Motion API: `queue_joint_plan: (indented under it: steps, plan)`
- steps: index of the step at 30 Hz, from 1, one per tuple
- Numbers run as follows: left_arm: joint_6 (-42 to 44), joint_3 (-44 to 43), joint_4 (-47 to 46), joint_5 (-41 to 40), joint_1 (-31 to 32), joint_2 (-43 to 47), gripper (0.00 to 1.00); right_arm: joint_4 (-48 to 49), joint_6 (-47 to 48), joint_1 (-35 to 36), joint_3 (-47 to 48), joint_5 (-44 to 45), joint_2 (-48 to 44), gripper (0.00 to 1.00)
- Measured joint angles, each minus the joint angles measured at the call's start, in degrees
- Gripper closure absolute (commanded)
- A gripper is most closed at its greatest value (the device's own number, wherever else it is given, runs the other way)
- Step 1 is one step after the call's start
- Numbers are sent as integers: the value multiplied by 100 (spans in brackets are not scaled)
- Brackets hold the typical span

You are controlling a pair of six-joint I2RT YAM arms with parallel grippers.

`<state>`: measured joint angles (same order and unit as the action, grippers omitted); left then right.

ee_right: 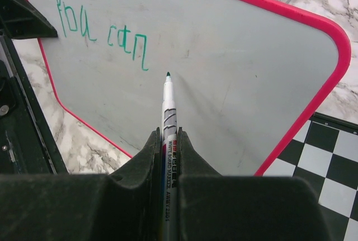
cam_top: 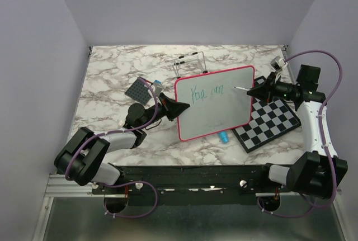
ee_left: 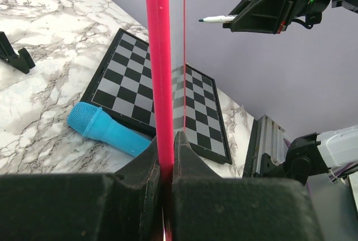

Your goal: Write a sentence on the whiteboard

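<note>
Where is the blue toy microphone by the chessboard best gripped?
Probably across the smooth handle of the microphone, from straight above: it lies flat on the table, and the chessboard and whiteboard close alongside leave little room for a sideways approach.

My left arm [cam_top: 106, 140] and right arm [cam_top: 313, 126] share one build: matte black joint housings joined by smooth white link shells. A purple cable [cam_top: 340, 76] is routed along each arm and loops below each base. The left gripper [ee_left: 168, 157] and right gripper [ee_right: 168, 140] are identical, each with two black moulded fingers, thick at the root and tapering to narrow tips. My right wrist housing carries a green indicator light [cam_top: 287, 88] (lit). Both bases sit on a black rail [cam_top: 184, 175] with silver bolt heads [cam_top: 243, 183].
</note>
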<state>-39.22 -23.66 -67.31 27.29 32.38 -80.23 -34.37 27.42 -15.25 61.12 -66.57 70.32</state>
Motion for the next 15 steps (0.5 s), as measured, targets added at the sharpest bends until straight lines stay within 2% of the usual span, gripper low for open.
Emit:
queue_joint_plan:
  steps: [15]
  plan:
    - [9,-2,20,-4,17,7,100,243,-173,-11,2,-42,306,99]
